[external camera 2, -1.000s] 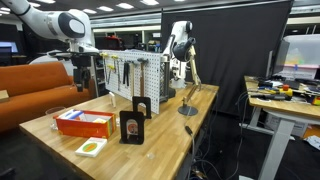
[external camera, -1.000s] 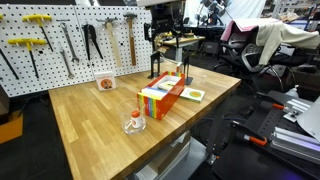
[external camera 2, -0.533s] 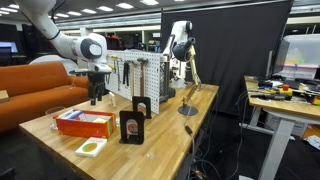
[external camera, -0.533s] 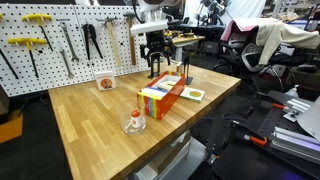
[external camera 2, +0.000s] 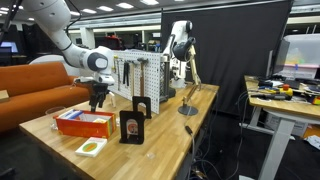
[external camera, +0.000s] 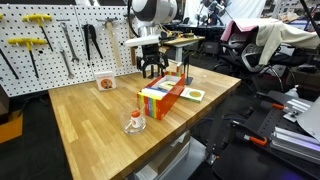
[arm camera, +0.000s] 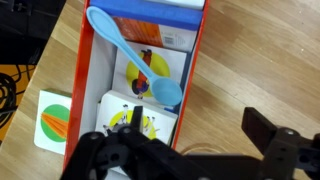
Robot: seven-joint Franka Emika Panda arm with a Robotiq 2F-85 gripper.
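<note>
The gripper (external camera: 152,70) hangs just over the orange box (external camera: 162,97) on the wooden table (external camera: 90,120). Its 2 fingers (arm camera: 100,152) stand wide apart, so it is open, and it holds nothing.

In the wrist view the gripper (arm camera: 190,160) looks straight down into the box (arm camera: 193,65). A blue spoon (arm camera: 128,55) lies inside the box, on top of picture cards with yellow shapes on them. One round end of the spoon is nearer the gripper. The other end points away from it, toward the far wall of the box. The gripper does not touch the spoon or the box.

A small card (arm camera: 52,120) with an orange picture lies on the table just beside the box.

In an exterior view the gripper (external camera 2: 98,98) is above the box (external camera 2: 84,123). A black stand (external camera 2: 132,125) with a picture on it is just beside the box. A clear glass (external camera: 134,122) stands near one end of the box. Tools hang on the white board (external camera: 60,40) behind the table.
</note>
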